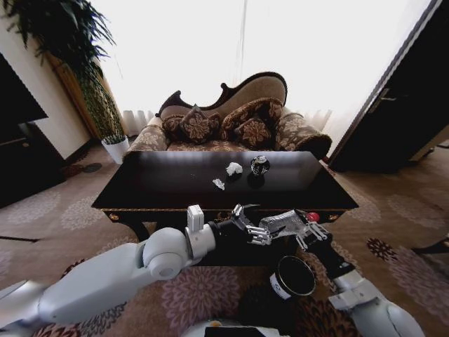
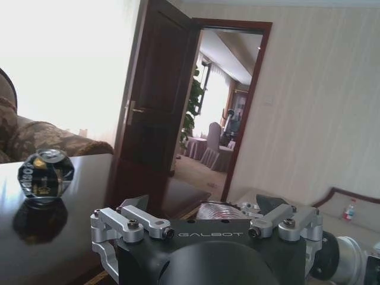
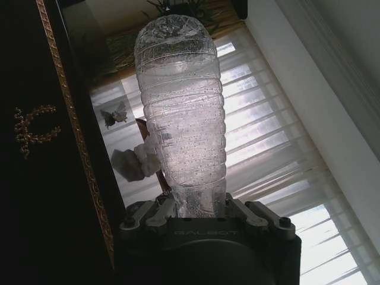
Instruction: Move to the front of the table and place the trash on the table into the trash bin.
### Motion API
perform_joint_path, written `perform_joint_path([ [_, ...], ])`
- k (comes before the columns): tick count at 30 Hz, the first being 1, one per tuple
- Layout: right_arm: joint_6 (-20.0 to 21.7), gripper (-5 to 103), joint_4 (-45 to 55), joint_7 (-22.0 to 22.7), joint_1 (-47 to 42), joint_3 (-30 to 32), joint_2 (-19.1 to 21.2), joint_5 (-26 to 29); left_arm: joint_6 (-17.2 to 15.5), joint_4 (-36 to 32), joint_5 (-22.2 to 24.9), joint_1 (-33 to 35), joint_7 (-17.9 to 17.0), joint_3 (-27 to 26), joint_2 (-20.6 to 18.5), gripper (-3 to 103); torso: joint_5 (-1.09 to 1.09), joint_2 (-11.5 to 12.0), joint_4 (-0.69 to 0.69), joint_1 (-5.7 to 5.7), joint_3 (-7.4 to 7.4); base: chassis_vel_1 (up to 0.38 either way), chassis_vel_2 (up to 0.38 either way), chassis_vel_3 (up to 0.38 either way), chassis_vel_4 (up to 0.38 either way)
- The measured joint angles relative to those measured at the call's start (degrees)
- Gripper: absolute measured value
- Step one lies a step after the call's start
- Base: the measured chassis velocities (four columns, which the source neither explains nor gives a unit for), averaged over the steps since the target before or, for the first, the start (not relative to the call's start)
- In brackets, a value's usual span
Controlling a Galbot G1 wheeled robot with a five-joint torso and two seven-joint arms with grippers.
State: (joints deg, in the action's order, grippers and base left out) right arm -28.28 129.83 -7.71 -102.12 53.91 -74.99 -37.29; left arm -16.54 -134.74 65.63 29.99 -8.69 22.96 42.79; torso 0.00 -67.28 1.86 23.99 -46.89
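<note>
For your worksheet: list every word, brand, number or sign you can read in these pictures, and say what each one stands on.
"GALBOT": on the black body of the left tool.
"GALBOT": on the black body of the right tool, which grips a clear plastic bottle.
The white label on the trash bin is too small to read.
The gold emblem on the table is ornament, not lettering.

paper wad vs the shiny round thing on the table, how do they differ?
The larger paper wad is white, matte and crumpled; the round object is dark, glossy and faceted with a silvery top. The wad sits toward the robot's left, the round object beside it to the right. The round object throws a clear reflection in the table. Both rest untouched on the tabletop.
</note>
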Motion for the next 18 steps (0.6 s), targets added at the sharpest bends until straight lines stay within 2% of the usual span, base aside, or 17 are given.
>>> perform_joint_path([
  [3,0.43,25,-0.44,-0.05,-0.07,-0.31,-0.02,1.49,0.59,0.29,-1.09,3.18,0.29,-3.99,-1.26,100,-0.01,0.00,0.00,0.00,0.00,0.000,0.000,0.000,0.000],
  [4,2.25,25,-1.81,-0.27,0.04,-1.05,-0.20,6.83,1.74,1.33,-1.85,10.88,0.63,-16.52,-3.24,100,-0.01,0.00,0.00,0.00,0.00,0.000,0.000,0.000,0.000],
  [5,2.56,25,-2.03,-0.28,0.10,-1.16,-0.26,7.74,1.89,1.49,-1.97,11.94,0.65,-18.15,-3.39,100,-0.01,0.00,0.00,0.00,0.00,0.000,0.000,0.000,0.000],
  [6,3.39,25,-2.66,-0.32,0.19,-1.56,-0.42,10.05,2.31,2.14,-2.38,15.38,0.75,-23.21,-4.00,100,-0.01,0.00,-0.01,0.00,0.00,0.000,0.000,0.000,0.000],
  [8,4.12,25,-3.27,-0.37,0.12,-2.02,-0.65,12.47,2.67,2.94,-2.84,18.70,0.73,-27.80,-4.50,100,0.00,0.00,0.00,0.00,0.00,0.000,0.000,0.000,0.000],
  [9,4.12,25,-3.27,-0.37,0.12,-2.02,-0.65,12.47,2.67,2.94,-2.84,18.70,0.73,-27.80,-4.50,100,0.00,0.00,0.00,0.00,0.00,0.000,0.000,0.000,0.000],
  [11,4.65,25,-3.74,-0.37,-0.02,-2.37,-0.91,14.15,2.85,3.79,-3.49,21.95,0.82,-32.72,-4.46,100,-0.01,0.00,-0.01,0.00,0.00,0.000,0.000,0.000,0.000],
  [12,5.38,25,-4.35,-0.25,-0.13,-2.87,-1.36,16.14,3.03,4.88,-3.70,24.80,0.81,-37.76,-3.96,100,-0.01,0.00,-0.02,0.00,0.00,0.000,0.000,0.000,0.000],
  [14,5.68,25,-4.64,-0.13,-0.19,-3.07,-1.57,17.07,3.10,5.46,-3.80,25.78,0.79,-39.70,-3.76,100,-0.01,0.00,-0.01,0.00,0.00,0.000,0.000,0.000,0.000],
  [15,6.16,25,-5.18,0.09,-0.34,-3.42,-1.79,18.61,3.30,6.71,-4.38,27.10,0.85,-42.85,-3.61,100,-0.01,0.00,-0.01,0.00,0.00,0.000,0.000,0.000,0.000],
  [18,6.94,25,-6.29,0.67,-0.55,-3.91,-1.94,21.68,3.81,9.45,-6.04,28.10,1.84,-47.12,-3.65,100,-0.01,0.00,-0.01,0.00,0.00,0.000,0.000,0.000,0.000],
])
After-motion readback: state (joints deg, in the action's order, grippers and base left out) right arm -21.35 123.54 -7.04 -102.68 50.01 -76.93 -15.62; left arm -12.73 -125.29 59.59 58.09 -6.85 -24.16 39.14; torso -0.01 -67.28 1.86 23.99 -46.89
